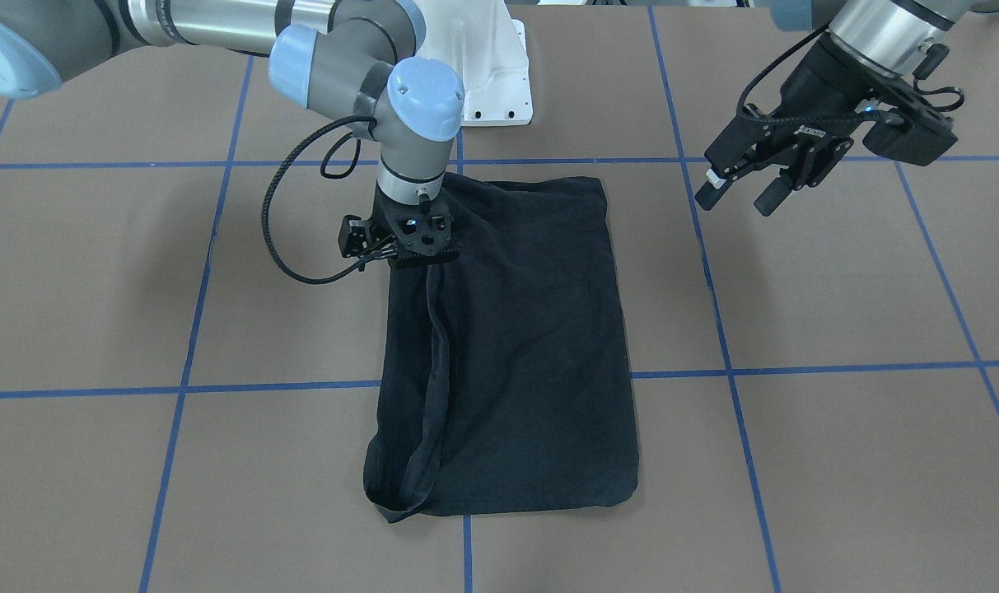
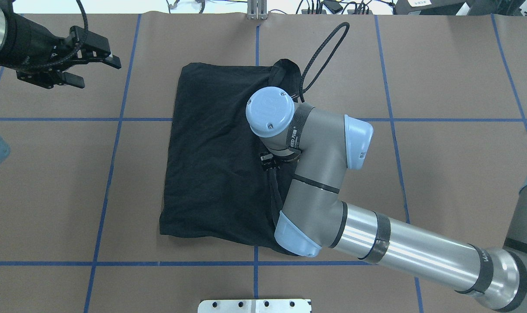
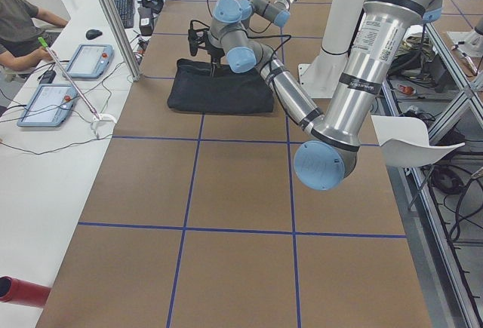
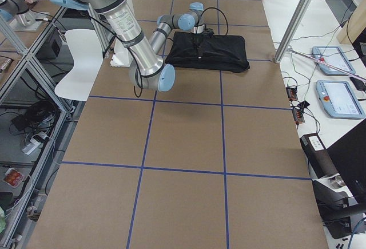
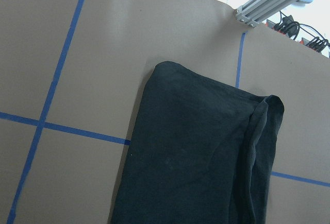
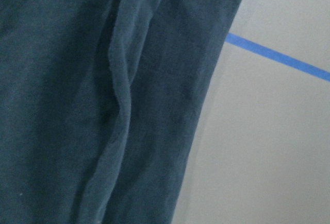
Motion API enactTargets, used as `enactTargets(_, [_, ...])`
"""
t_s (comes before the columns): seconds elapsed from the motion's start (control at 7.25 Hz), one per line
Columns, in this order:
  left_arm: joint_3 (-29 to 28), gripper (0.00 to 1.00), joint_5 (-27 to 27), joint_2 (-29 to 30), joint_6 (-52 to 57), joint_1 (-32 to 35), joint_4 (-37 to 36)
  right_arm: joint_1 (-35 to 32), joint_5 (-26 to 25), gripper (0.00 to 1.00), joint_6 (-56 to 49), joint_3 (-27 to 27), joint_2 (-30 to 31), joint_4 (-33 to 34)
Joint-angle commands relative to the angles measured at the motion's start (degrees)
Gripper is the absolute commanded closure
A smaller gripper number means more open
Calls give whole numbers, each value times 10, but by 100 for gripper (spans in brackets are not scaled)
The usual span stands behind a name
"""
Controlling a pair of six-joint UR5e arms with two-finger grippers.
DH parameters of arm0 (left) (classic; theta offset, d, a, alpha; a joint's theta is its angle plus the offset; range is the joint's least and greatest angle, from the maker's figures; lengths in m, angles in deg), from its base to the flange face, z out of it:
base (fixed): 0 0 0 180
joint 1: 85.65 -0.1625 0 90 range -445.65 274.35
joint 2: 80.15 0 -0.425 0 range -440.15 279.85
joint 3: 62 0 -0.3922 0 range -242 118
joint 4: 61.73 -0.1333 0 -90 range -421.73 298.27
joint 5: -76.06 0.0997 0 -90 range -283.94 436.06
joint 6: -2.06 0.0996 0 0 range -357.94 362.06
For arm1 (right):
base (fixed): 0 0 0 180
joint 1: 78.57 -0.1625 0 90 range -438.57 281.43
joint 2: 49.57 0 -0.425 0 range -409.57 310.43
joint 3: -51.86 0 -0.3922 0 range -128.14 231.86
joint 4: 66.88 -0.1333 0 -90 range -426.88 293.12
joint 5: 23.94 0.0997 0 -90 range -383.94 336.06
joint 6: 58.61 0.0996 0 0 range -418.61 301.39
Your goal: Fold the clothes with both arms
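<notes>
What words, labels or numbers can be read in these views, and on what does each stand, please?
"EED", then unclear characters: black strap on the right arm, partly hidden.
White print on the left gripper: too small to read.
Label on the left arm, on its silver tube: blurred.
T-shirt: no print or text showing.

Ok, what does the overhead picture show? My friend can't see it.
A folded black shirt lies on a brown table, the right arm reaching over it. The left arm's fingers hang open, away from the shirt.
</notes>
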Motion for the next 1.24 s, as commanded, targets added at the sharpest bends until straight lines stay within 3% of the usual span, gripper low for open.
enactTargets(0.0, [2, 0, -7, -1, 0, 1, 0, 35, -12, 1, 10, 0, 1, -3])
enactTargets(1.1, [3, 0, -8, 0, -5, 1, 0, 59, -34, 1, 10, 31, -1, -16])
